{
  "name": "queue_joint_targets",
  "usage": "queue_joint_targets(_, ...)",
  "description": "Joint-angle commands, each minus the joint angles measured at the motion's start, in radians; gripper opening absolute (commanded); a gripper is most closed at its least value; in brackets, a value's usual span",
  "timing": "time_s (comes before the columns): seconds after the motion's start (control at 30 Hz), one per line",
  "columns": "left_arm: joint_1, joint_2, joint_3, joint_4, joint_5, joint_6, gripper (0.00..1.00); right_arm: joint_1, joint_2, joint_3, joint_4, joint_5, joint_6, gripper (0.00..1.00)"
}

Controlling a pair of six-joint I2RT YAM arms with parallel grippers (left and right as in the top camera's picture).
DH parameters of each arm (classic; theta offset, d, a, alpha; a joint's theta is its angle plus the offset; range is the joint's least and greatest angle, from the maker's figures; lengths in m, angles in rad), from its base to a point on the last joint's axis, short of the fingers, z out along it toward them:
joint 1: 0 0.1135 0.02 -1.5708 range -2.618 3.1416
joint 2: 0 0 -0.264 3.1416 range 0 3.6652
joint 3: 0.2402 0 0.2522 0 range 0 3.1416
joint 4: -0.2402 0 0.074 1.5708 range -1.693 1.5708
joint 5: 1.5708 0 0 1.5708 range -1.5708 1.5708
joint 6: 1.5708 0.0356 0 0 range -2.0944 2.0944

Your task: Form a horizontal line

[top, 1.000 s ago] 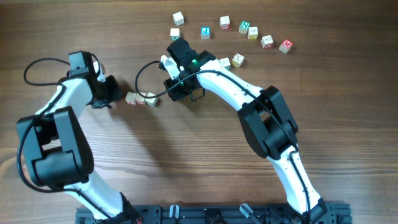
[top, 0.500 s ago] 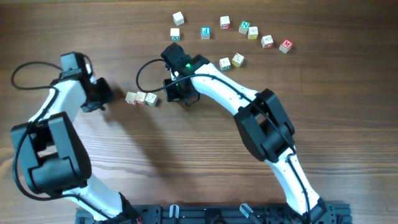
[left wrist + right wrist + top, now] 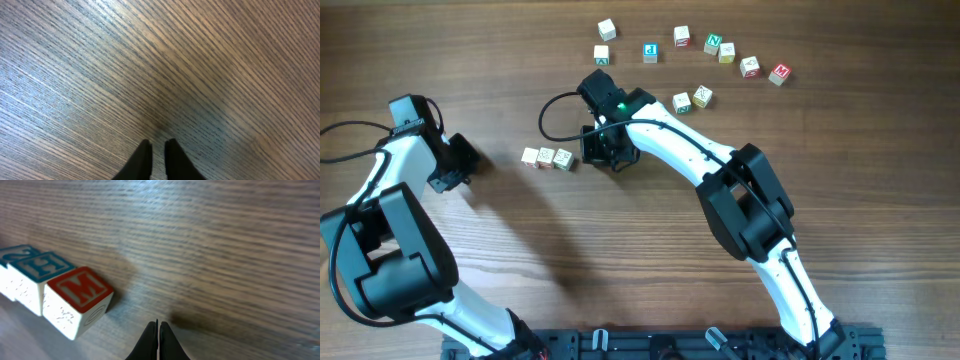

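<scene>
Line (image 3: 547,157) of 3 cubes lies on desk (image 3: 640,260), edge to edge, red M nearest my R gripper (image 3: 158,332). R gripper pressed together, empty, just beside line. L gripper (image 3: 157,150) tips a crack apart, empty, well apart from line.

Your horizontal line (image 3: 547,157) lies on the counter (image 3: 620,260) between the claws: right claw (image 3: 601,152) just beside it, left claw (image 3: 461,163) well apart, loose cubes (image 3: 650,52) behind.

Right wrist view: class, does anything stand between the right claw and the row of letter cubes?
Nothing visible does. Only bare wooden table lies between the shut right claw and the red M cube ending the row of letter cubes.
</scene>
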Motion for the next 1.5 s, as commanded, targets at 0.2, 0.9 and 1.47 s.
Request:
queue_joint_targets(0.2,0.002,-0.024,-0.010,0.000,-0.009,-0.004,0.11,0.031,-0.008,0.006,0.050,-0.115,-0.027,0.04)
queue_joint_targets(0.9,0.002,-0.024,-0.010,0.000,-0.009,-0.004,0.11,0.050,0.021,0.006,0.126,-0.036,-0.105,0.04)
queue_joint_targets(1.47,0.002,-0.024,-0.010,0.000,-0.009,-0.004,0.11,0.050,-0.002,0.008,0.132,0.048,-0.210,0.04)
